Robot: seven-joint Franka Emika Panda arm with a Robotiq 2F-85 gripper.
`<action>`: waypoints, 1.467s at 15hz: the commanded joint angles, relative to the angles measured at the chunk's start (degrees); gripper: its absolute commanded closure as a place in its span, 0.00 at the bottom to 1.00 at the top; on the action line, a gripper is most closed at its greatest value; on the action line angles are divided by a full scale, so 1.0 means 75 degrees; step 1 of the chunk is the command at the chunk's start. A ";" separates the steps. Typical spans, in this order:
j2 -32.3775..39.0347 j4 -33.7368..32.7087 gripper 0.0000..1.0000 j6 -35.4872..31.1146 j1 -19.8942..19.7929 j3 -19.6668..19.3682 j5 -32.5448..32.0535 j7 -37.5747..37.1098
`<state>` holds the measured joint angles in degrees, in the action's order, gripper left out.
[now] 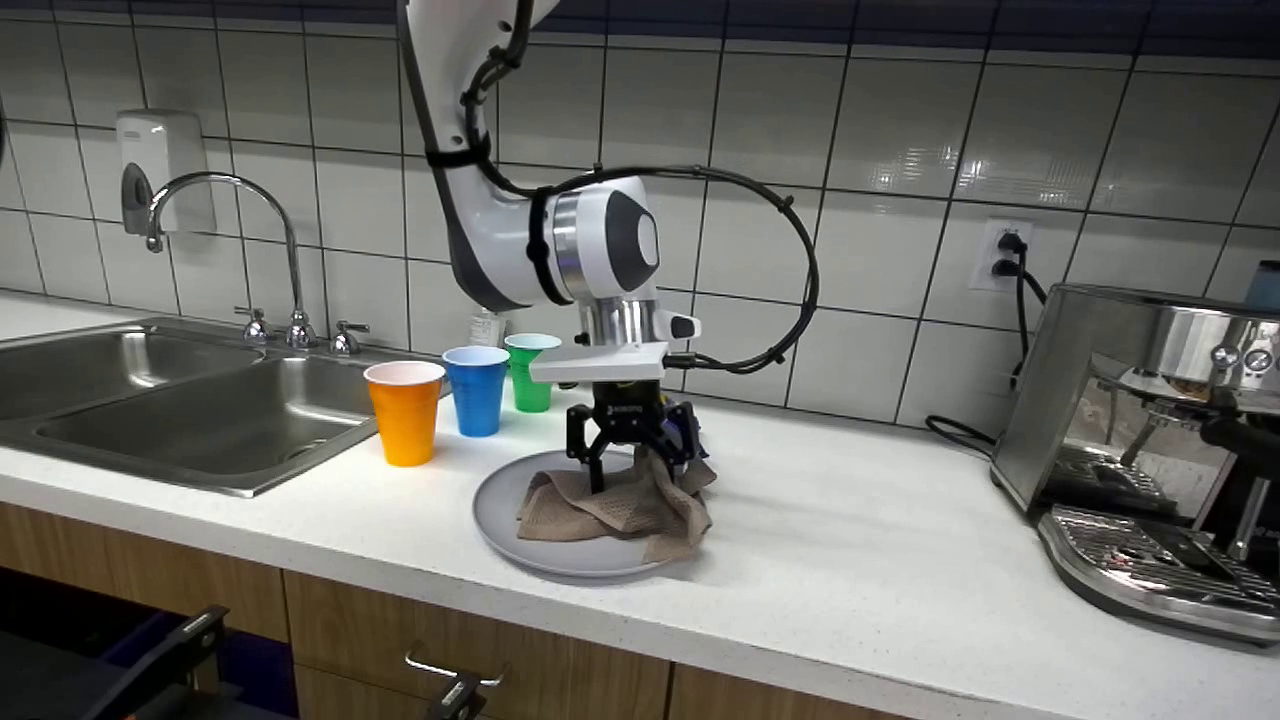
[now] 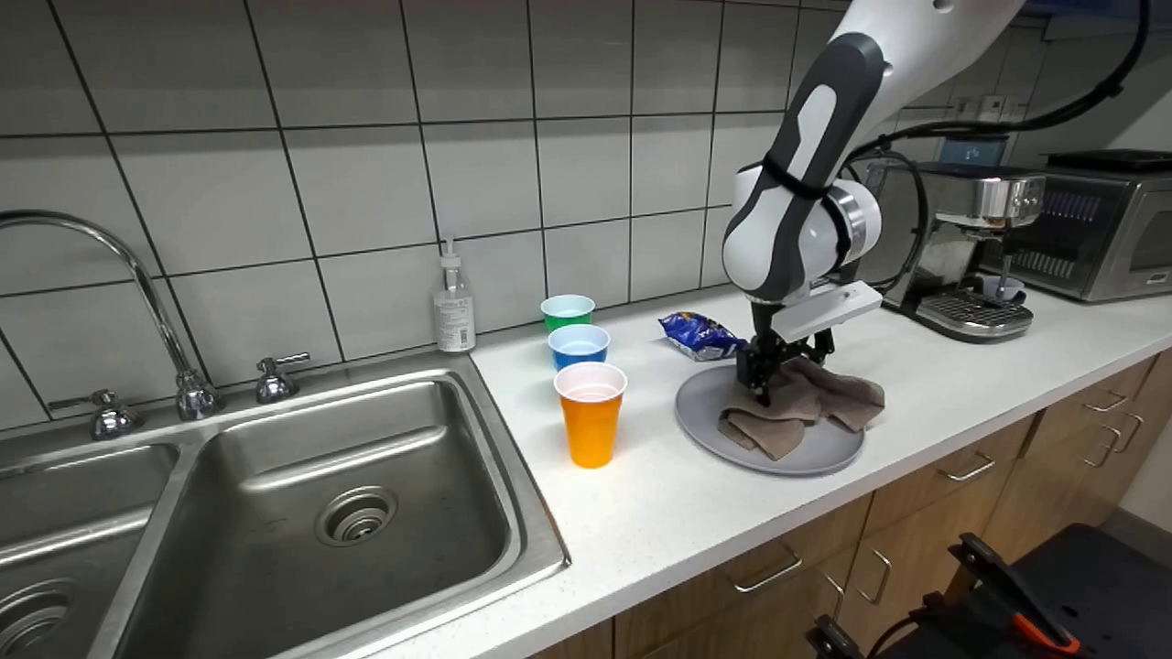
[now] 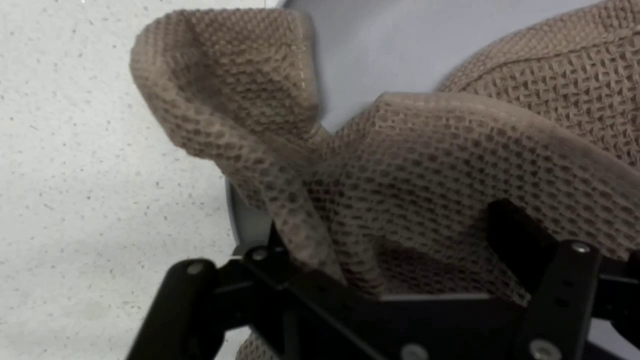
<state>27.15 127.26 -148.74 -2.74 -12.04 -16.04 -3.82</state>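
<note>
One gripper [image 1: 640, 480], jaws well apart, straddles a cloth [image 1: 615, 508] bunched mostly on a plate [image 1: 497, 505] near the front edge of the bench [image 1: 860, 540], no pinch showing. Floppy folds probably want slow squeezing.

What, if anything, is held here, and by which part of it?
Nothing appears held: the tool stands open, its jaws apart, with the brown cloth lying between them.

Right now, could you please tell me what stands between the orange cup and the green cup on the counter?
The blue cup stands between the orange cup and the green cup, as both exterior views show.
</note>
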 commanded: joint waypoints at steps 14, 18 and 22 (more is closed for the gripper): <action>-0.0206 -0.0065 0.89 0.0013 0.0083 -0.0084 -0.0138 0.0064; -0.0842 0.0254 0.98 0.0048 0.0109 -0.0077 -0.0237 0.0190; -0.1475 0.0501 0.98 0.0007 0.0096 -0.0029 -0.0383 0.0286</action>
<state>21.77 127.93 -149.83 -2.01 -12.45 -17.51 -3.05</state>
